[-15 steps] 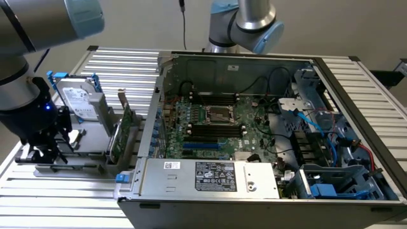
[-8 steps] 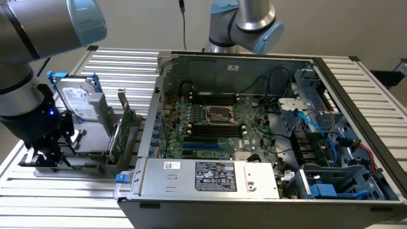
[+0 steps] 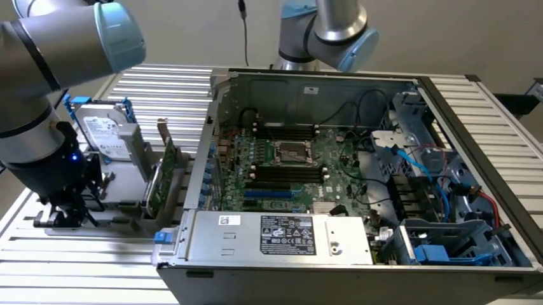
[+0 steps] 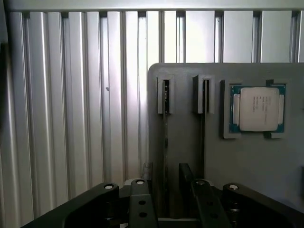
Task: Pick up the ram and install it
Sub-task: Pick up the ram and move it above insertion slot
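The claw (image 4: pixel 170 192) hangs low over the gray holder (image 4: pixel 190 152), fingers (image 4: pixel 138 199) spread apart, nothing pinched. The ram (image 4: pixel 165 118) stands on edge in a holder slot, running straight out ahead of the claw, roughly in line with the gap between the fingers. On the exterior view's right of the claw come the taller green card (image 3: pixel 167 166), then the open case (image 3: pixel 322 86). I reckon the ram's light and stiff but thin and fragile, so grab its flat faces mid-length and stay off the contacts.
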`<state>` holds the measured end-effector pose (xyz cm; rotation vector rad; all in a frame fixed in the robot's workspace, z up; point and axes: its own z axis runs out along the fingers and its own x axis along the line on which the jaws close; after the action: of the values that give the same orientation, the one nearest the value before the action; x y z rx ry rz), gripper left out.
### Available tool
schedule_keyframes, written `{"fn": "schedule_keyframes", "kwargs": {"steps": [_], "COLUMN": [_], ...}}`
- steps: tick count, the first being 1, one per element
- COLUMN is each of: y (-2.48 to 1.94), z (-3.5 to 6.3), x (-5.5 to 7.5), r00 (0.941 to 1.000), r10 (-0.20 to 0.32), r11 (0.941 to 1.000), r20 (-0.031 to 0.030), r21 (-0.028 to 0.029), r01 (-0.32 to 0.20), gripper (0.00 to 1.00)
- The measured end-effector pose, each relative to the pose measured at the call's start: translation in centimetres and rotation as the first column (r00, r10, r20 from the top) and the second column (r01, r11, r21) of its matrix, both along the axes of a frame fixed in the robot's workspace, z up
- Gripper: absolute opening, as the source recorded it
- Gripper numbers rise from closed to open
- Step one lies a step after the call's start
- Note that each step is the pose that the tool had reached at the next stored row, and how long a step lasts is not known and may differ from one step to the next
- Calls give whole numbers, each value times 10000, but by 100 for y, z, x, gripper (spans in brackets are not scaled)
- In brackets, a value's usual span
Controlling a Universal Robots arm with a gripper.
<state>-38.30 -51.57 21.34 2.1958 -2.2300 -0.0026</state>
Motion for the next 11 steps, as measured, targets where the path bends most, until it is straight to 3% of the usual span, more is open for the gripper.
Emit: {"fn": "schedule_keyframes", "kwargs": {"steps": [11], "y": [-1], "z": [-200], "x": [-28], "r00": [10000], "r10": [47], "r11": [10000], "r20": [-1], "r21": [-1], "r01": [-47], "gripper": [36]}}
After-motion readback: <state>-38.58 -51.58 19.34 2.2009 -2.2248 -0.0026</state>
